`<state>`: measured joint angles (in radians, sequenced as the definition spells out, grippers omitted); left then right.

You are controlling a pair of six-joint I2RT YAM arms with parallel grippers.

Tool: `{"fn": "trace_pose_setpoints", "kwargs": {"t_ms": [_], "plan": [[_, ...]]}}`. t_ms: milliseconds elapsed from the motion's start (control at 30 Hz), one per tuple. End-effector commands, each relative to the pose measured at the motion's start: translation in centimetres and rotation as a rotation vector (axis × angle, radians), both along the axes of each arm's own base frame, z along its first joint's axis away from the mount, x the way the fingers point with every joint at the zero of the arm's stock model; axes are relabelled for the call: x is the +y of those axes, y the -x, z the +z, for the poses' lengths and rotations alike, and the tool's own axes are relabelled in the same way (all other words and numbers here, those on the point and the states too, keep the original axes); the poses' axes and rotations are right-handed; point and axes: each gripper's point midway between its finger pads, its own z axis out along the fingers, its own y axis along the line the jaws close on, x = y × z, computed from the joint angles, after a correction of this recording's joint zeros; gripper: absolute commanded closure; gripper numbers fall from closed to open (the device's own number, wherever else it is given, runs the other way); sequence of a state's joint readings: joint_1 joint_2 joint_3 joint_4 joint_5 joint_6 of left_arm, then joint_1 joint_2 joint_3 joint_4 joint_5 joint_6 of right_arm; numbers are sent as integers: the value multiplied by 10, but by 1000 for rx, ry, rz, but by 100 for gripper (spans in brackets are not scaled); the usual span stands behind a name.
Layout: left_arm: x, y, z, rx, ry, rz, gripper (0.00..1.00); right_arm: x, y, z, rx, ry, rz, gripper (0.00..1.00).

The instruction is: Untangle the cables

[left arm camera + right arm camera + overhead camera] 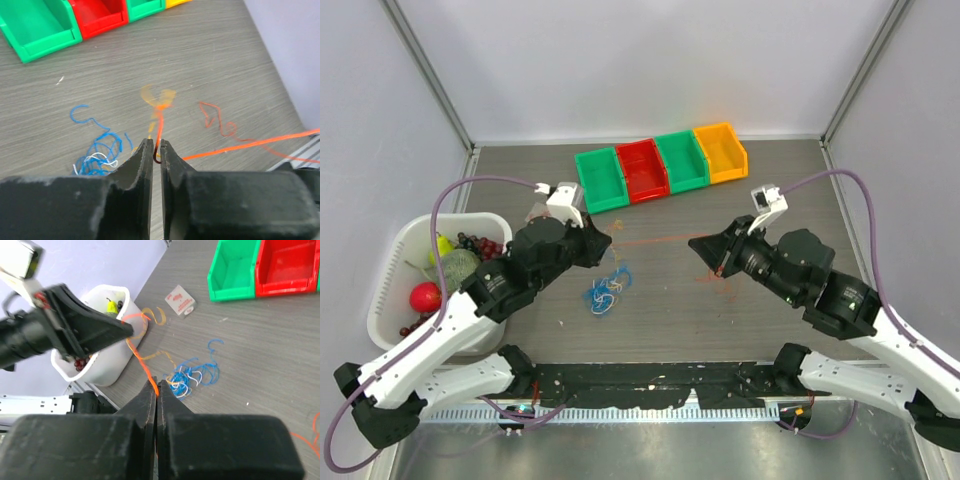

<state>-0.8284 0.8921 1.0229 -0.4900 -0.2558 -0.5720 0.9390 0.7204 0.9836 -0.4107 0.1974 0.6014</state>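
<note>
Three pale walls close the cell at 9, 12 and 3 o'clock. I read the grey wood-grain table [760, 310] as the whole work surface. At 9 o'clock a white basket [395, 250] holds fruit. At 12 o'clock stands a row of bins: green bin [599, 180], red bin [642, 168], second green bin [681, 161], orange bin [721, 152].

The left gripper [156, 145], at 10 o'clock from centre, has its jaws slightly open around the orange cable [240, 146]. The right gripper [155, 385], at 3 o'clock, pinches the same strand, which spans the gap between them.

The blue cable tangle [607, 290], laced with whitish strands, lies at table centre, touching neither gripper. A small white packet [180, 300] lies beside the left gripper.
</note>
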Motion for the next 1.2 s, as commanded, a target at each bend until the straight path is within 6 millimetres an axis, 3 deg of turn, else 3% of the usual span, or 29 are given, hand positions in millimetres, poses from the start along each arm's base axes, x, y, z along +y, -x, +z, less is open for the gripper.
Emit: {"fn": "trace_pose_setpoints", "kwargs": {"t_ms": [0,33,67,100,200,267,467,667,833,1033,1167], "plan": [[10,-14,-9,-5,-103,38,70,-17,-10,74,-132,-27,-74,99],[8,-14,-12,-3,-109,29,55,-19,-9,96,-156,-52,-79,99],[9,-15,-14,1,-116,31,42,-17,-14,96,-154,-18,-85,99],[10,-14,-17,8,-118,35,31,-18,-14,111,-174,-33,-88,99],[14,-10,-20,0,-101,35,12,-8,-21,126,-198,20,-70,99],[1,1,-17,-18,-60,-68,1,-8,-23,144,-226,36,-71,99],[-21,13,-5,-72,11,-206,0,-11,-26,202,-329,4,-87,99],[-50,24,-2,-67,89,-356,1,-14,-42,236,-404,31,-164,99],[-43,18,-3,-63,80,-297,1,-20,-66,247,-451,118,-281,99],[-22,4,-33,43,48,-112,0,-20,-89,290,-569,110,-404,99],[-27,18,-53,128,64,-151,0,-16,-131,310,-676,92,-511,99]]}}
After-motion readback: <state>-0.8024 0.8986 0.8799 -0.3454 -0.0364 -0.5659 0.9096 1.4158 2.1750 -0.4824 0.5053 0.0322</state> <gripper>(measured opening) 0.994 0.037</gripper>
